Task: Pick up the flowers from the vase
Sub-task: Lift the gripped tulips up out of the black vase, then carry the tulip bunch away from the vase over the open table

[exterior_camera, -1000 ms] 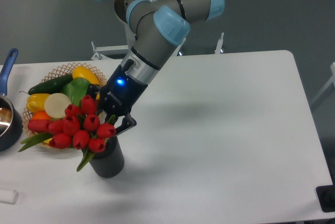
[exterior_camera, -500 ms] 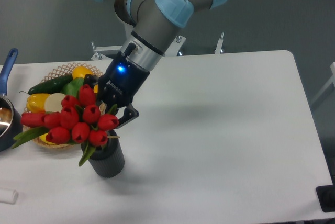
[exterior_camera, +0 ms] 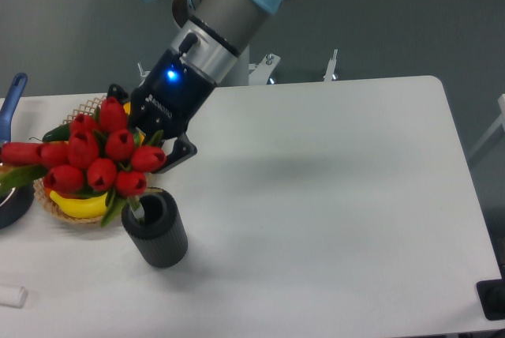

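The flowers (exterior_camera: 91,160), a bunch of red tulip buds with green leaves, hang tilted to the left above the table. My gripper (exterior_camera: 158,146) is shut on the bunch just behind the buds. Most of the pale stems are hidden; a short stem end (exterior_camera: 136,205) shows at the mouth of the vase. The vase (exterior_camera: 155,228), a short dark ribbed cylinder, stands on the white table (exterior_camera: 331,196) below and right of the buds. Its round mouth is mostly uncovered.
A wicker basket (exterior_camera: 59,205) with toy fruit, including a yellow piece (exterior_camera: 79,206), sits left of the vase behind the flowers. A dark pot with a blue handle (exterior_camera: 12,101) is at the left edge. A small white object (exterior_camera: 12,296) lies near the front left corner.
The gripper has risen and moved left with the flowers, drawing the stems up out of the vase. The vase has stayed in place and its mouth now shows.
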{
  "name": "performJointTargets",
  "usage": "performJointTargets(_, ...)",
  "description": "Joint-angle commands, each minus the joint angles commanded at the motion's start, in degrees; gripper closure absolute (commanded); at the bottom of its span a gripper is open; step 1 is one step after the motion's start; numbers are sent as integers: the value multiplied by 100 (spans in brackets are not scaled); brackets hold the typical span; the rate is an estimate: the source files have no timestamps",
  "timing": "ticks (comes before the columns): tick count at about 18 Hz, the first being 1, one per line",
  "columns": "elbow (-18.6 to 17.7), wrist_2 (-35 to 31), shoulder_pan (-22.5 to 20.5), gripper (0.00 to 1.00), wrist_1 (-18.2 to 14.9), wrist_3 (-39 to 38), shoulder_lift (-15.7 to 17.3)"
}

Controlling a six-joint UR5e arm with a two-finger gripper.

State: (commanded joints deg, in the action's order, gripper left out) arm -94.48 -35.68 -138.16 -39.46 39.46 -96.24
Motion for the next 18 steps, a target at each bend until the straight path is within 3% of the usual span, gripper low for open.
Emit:
performJointTargets(5,26,-17,-360,55,-9,-44,176)
performJointTargets(7,149,-9,-736,55,-9,-44,202)
performJointTargets(12,220,-9,-1546,55,0,166,88)
performJointTargets(18,158,193,-2180,55,0,474,-114)
